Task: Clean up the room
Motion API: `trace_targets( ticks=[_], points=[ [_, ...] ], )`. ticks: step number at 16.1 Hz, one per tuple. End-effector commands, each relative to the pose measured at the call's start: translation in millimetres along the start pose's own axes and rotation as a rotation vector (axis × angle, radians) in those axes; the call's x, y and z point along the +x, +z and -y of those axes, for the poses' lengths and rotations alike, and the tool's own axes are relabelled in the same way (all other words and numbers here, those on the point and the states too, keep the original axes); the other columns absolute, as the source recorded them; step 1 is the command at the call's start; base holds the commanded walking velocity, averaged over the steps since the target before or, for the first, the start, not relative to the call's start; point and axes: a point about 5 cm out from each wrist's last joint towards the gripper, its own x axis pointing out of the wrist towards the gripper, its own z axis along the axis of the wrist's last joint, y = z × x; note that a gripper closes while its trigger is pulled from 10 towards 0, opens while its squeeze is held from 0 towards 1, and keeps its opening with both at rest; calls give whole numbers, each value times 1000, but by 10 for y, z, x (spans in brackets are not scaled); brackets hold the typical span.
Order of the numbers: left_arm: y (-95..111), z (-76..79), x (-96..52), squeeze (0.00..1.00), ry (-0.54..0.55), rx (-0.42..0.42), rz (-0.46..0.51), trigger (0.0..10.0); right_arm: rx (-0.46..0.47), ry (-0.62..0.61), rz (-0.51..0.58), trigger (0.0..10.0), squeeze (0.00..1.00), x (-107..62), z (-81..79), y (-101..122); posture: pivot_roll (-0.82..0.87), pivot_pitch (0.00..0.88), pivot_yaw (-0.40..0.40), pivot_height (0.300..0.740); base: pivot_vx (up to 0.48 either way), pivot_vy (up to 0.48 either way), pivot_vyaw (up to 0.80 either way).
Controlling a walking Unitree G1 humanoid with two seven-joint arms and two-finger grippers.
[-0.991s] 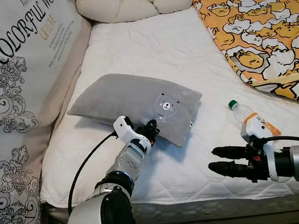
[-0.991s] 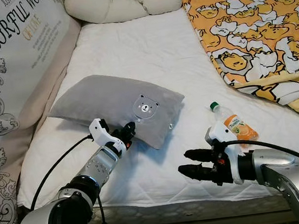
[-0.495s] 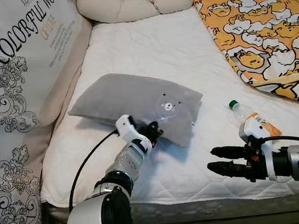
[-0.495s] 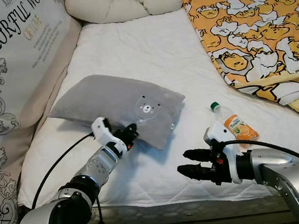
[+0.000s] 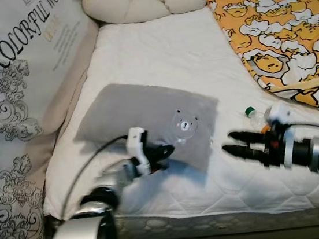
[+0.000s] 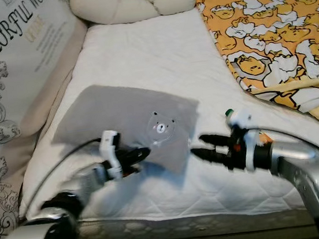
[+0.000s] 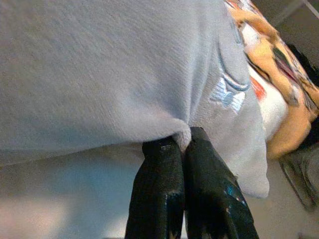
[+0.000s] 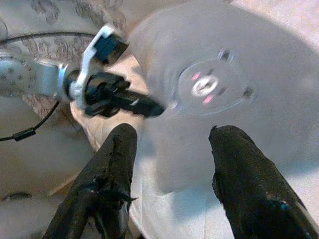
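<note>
Bed [image 5: 157, 55], wide, white quilted mattress cover stitched in a soft grid. Along its left edge, a tall printed cushion [image 5: 10, 85], pale fabric with black scrollwork and lettering. Across the head edge, a cream bolster [image 5: 140, 6], plump and twisted like a knot. At the right edge, an orange blanket [image 5: 282, 28], cartoon-printed, rumpled at its near corner.

Grey pillow [image 5: 148, 121], soft, short-piled and rectangular, lying flat near the bed's front edge, left of centre. Long axis diagonal, running from the left edge toward the front right; small bear face patch [image 5: 184, 124] toward its right end. Near corner lifted slightly in a fold.

Left hand [image 7: 184, 144], black fingers pressed together, pinching the pillow's near hem; fabric bunched between the tips. Right hand [image 5: 239, 143], fingers spread, hovering just beside the pillow's right end, pointing at it, not touching.

Small clear plastic bottle [image 5: 254, 115], green cap, lying on the mattress behind the right hand, mostly hidden by the wrist.
</note>
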Motion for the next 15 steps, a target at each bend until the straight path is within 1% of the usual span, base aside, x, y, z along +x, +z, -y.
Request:
trace_targets(
  ticks=[1, 2, 3, 4, 5, 6, 7, 8, 9, 10, 11, 12, 13, 14, 15],
  points=[
    [35, 25, -35, 0, -78, 47, -34, 0, 2, -1, 44, 10000, 0, 10, 27, 63, -160, 0, 65, 740, 0, 0, 0],
    [70, -3, -161, 0, -148, 82, -62, 0, 2, -3, 49, 10000, 0, 40, 56, 70, -139, 0, 58, 740, 0, 0, 0],
    [98, -39, -300, 0, -194, 124, -95, 0, 1, -2, 52, 10000, 0, 79, 74, 70, -118, 0, 50, 740, 0, 0, 0],
    [142, -144, -533, 0, -187, 190, -154, 0, 3, -2, 62, 10000, 0, 147, 101, 76, -87, 0, 36, 740, 0, 0, 0],
    [154, -165, -581, 0, -180, 202, -164, 0, 5, -2, 65, 10000, 0, 161, 108, 78, -87, 0, 36, 740, 0, 0, 0],
    [246, -299, -763, 0, -75, 254, -166, 0, 12, 4, 76, 10000, 0, 217, 125, 88, -57, 0, 21, 740, 0, 0, 0],
    [300, -353, -843, 0, -26, 272, -157, 0, 15, 5, 79, 10000, 0, 243, 133, 93, -57, 0, 21, 740, 0, 0, 0],
    [424, -466, -1019, 0, 109, 329, -138, 0, 17, 2, 77, 10000, 0, 313, 166, 91, -29, 0, 3, 740, 0, 0, 0],
    [496, -540, -1131, 0, 215, 387, -135, 0, 19, -11, 71, 10000, 0, 381, 204, 79, -15, 0, -8, 740, 0, 0, 0],
    [526, -583, -1176, 0, 288, 426, -130, 2588, 19, -40, 64, 10000, 0, 440, 246, 66, -7, 0, -13, 740, 0, 0, 0],
    [558, -629, -1199, 0, 379, 444, -104, 2980, 29, -125, 56, 10000, 0, 519, 340, 44, -3, 0, -17, 740, 0, 0, 0],
    [568, -656, -1209, 0, 433, 439, -79, 4706, 56, -184, 62, 10000, 0, 574, 411, 26, -2, 0, -18, 740, 0, 0, 0],
    [570, -671, -1214, 0, 464, 432, -63, 4706, 76, -219, 67, 10000, 0, 607, 453, 11, -1, 0, -19, 740, 0, 0, 0],
    [515, -682, -1182, 0, 503, 411, -16, 10000, 249, -246, 137, 10000, 1000, 766, 525, -39, 2, 0, -23, 740, 0, 0, 0],
    [503, -685, -1174, 0, 510, 403, -7, 10000, 275, -241, 149, 10000, 1000, 788, 527, -46, 3, 0, -23, 740, 0, 0, 0]
  ],
)
